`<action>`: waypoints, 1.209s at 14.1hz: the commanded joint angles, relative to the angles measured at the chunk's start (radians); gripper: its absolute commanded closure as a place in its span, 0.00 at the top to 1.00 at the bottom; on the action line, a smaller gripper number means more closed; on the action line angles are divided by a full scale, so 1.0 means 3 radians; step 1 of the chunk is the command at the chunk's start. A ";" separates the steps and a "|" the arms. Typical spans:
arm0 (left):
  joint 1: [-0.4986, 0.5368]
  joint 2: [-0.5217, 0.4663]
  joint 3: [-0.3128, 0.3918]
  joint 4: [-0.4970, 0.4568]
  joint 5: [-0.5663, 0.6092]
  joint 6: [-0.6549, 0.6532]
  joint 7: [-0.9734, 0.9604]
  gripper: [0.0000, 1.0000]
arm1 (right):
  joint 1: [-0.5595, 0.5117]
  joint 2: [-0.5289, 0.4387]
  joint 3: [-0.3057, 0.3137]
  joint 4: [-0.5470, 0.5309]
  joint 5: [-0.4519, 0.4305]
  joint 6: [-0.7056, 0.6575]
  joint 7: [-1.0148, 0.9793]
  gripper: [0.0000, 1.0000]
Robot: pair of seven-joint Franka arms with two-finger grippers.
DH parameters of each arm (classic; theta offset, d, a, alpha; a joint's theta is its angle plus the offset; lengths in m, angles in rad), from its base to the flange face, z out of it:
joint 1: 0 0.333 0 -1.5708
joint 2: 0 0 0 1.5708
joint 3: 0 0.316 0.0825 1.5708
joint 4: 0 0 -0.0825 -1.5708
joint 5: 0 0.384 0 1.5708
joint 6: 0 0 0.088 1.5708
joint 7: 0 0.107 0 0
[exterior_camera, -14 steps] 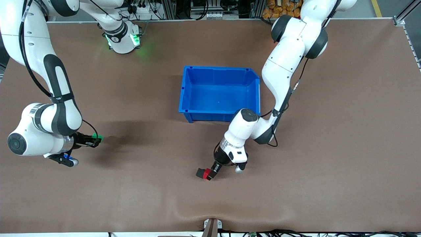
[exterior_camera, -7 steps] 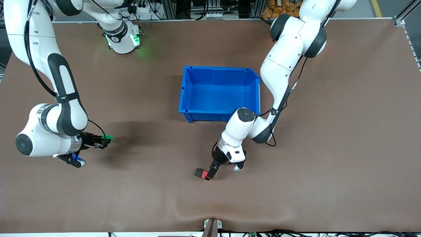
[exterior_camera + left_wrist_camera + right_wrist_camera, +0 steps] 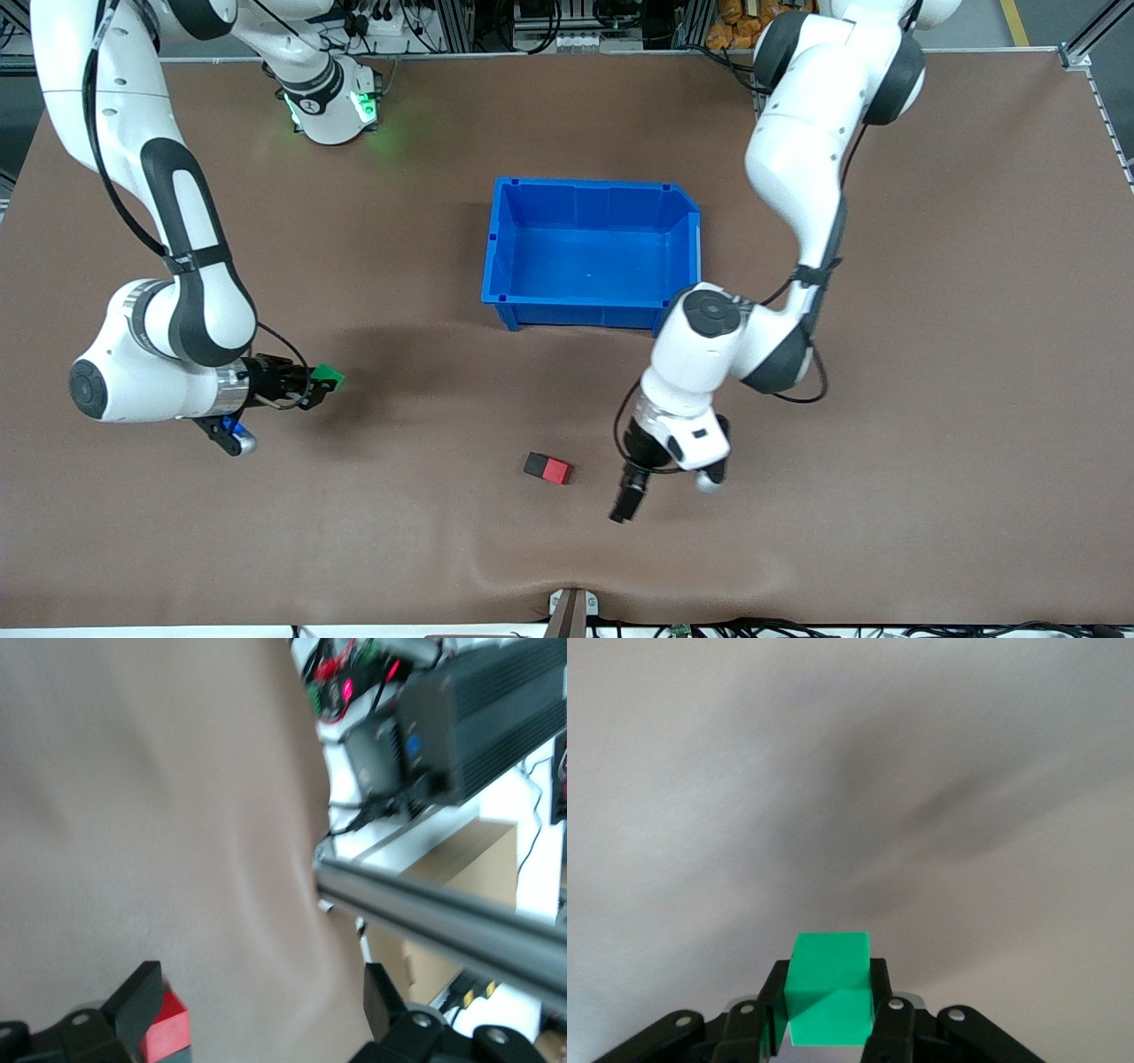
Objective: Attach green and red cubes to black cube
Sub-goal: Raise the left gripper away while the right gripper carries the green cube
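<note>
i see the right gripper at the right arm's end of the counter, in the air, a little more toward the middle than half a second ago. its fingers are clamped on the green cube, which the right wrist view shows sitting firm between them.

next, toward the edge of the counter closest to the front camera, lie the black cube and the red cube, touching side by side, the black one toward the right arm's end. the big change is here: the left gripper has let go of the red cube and pulled away toward the left arm's end. it is now apart from the pair, its fingers open with nothing between them.

so i judge the red half of the task is done, and only the green cube remains to join.

the blue bin stands in the middle of the counter, farther from the front camera than the pair. it is not in the way. the free face of the black cube looks toward the right arm, so the path seems open.
</note>
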 commanded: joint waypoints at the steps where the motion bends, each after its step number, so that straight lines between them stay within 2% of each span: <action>1: 0.0148 -0.0228 0.0003 -0.0108 0.0028 -0.0279 0.0176 1.00 | 0.0073 0.0007 -0.0018 0.0067 0.0211 -0.0010 0.0280 0.00; 5: 0.0440 -0.0540 -0.0002 -0.0108 0.0028 -0.0857 0.0607 1.00 | 0.0129 0.0078 -0.0023 0.0180 0.0324 0.0035 0.0806 0.00; 8: 0.0705 -0.0800 -0.0027 -0.0124 0.0012 -0.1276 0.0938 1.00 | 0.0247 0.0180 -0.0018 0.0236 0.0370 0.0423 0.1368 0.00; 10: 0.0783 -0.1020 -0.0038 -0.0245 -0.0034 -0.1512 0.1306 1.00 | 0.0369 0.0247 -0.0018 0.0236 0.0457 0.0744 0.1833 0.00; 12: 0.0859 -0.1311 -0.0068 -0.0587 -0.0039 -0.1533 0.1526 1.00 | 0.0466 0.0334 -0.0018 0.0247 0.0503 0.1006 0.2298 0.00; 14: 0.0961 -0.1684 -0.0099 -0.1103 -0.0044 -0.1528 0.1858 1.00 | 0.0564 0.0451 -0.0023 0.0409 0.0503 0.1114 0.2819 0.00; 17: 0.1110 -0.2089 -0.0124 -0.1595 -0.0166 -0.1533 0.2624 1.00 | 0.0722 0.0640 -0.0023 0.0650 0.0478 0.1353 0.3501 0.00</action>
